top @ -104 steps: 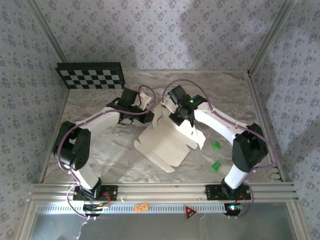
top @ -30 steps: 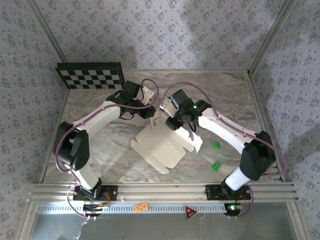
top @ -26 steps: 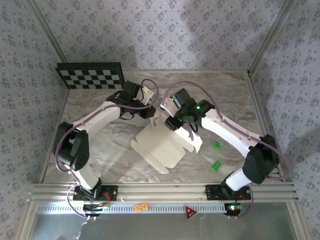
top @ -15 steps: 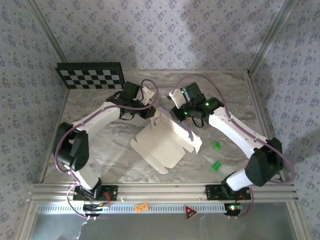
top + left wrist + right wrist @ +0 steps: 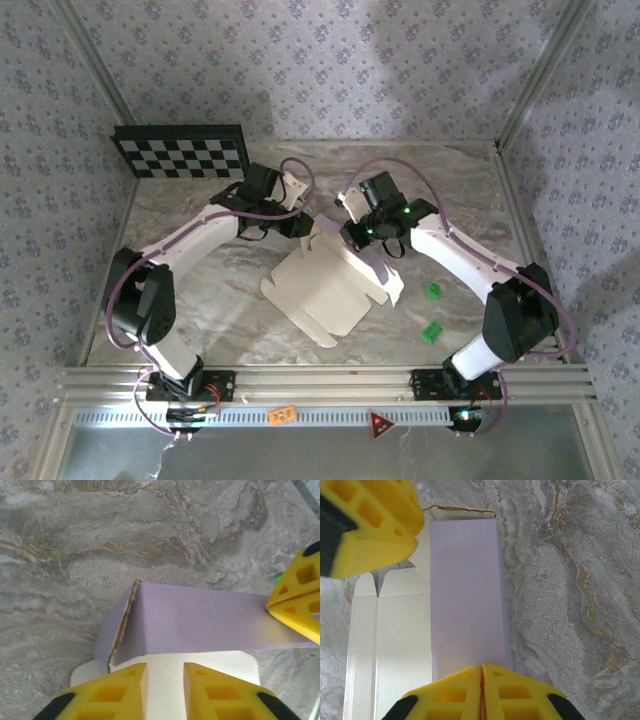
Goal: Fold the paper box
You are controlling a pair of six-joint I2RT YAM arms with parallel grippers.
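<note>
The big white and pale purple thin card paper box (image 5: 330, 290) is lying in the middle of the grey marble-look table (image 5: 230, 320), and most of it is lying flat; two tiny green blocks (image 5: 433, 291) are sitting apart from it at about 4 o'clock. At the box's 1 o'clock edge one purple side wall is standing up. The right gripper (image 5: 481, 672) is pinching that wall near its middle with its fingers pressed together, probably to keep it upright. The left gripper (image 5: 164, 672) is hanging over the white flap at the wall's left end with its fingers a little apart, holding nothing, maybe getting ready to fold that flap in. A black-and-white checkered board (image 5: 180, 150) is leaning far back at 10 o'clock.
</note>
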